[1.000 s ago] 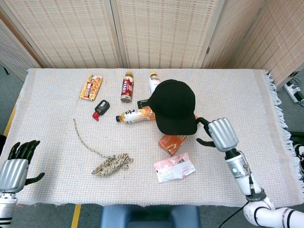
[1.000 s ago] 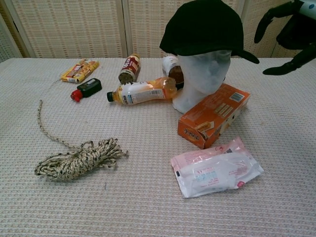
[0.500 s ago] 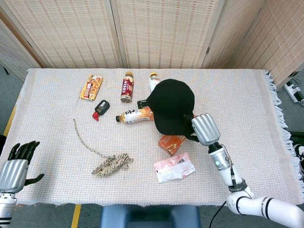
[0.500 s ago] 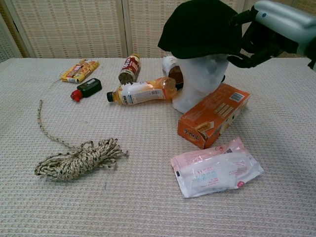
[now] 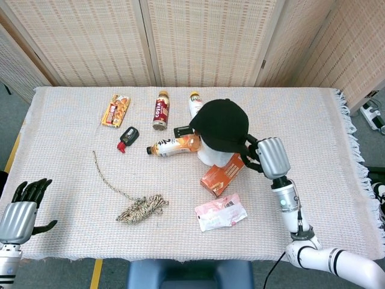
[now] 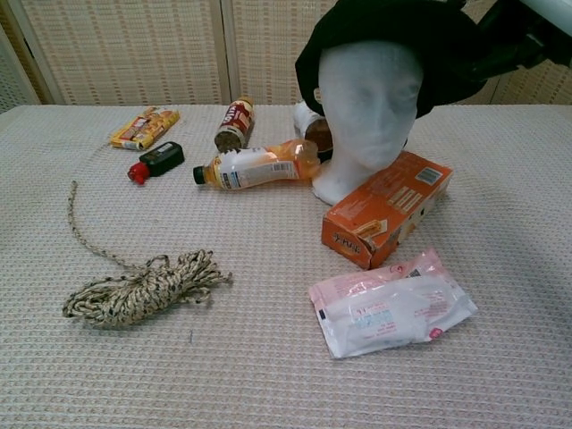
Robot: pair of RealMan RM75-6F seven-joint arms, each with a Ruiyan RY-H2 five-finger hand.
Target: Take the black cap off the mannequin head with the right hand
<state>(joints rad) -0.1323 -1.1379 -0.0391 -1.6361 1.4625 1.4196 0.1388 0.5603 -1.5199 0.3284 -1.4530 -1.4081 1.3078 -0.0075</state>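
Note:
The black cap (image 5: 222, 123) is raised and tilted above the white mannequin head (image 6: 368, 98), whose whole face shows in the chest view. My right hand (image 5: 267, 156) grips the cap's right edge; in the chest view only its dark fingers (image 6: 514, 40) show at the top right corner, against the cap (image 6: 402, 36). In the head view a little of the white mannequin head (image 5: 213, 156) shows under the cap. My left hand (image 5: 21, 211) hangs off the table's near left corner with its fingers apart and nothing in it.
An orange box (image 6: 389, 207) leans against the mannequin's base, with a pink packet (image 6: 391, 304) in front of it. Three lying bottles (image 5: 160, 110), a snack pack (image 5: 115, 111), a small black bottle (image 5: 127, 137) and a coiled rope (image 5: 141, 209) lie to the left.
My right hand closed on the cap's right side and lifted it up and to the right. The mannequin's face, partly covered before, now shows. The left hand stayed still.

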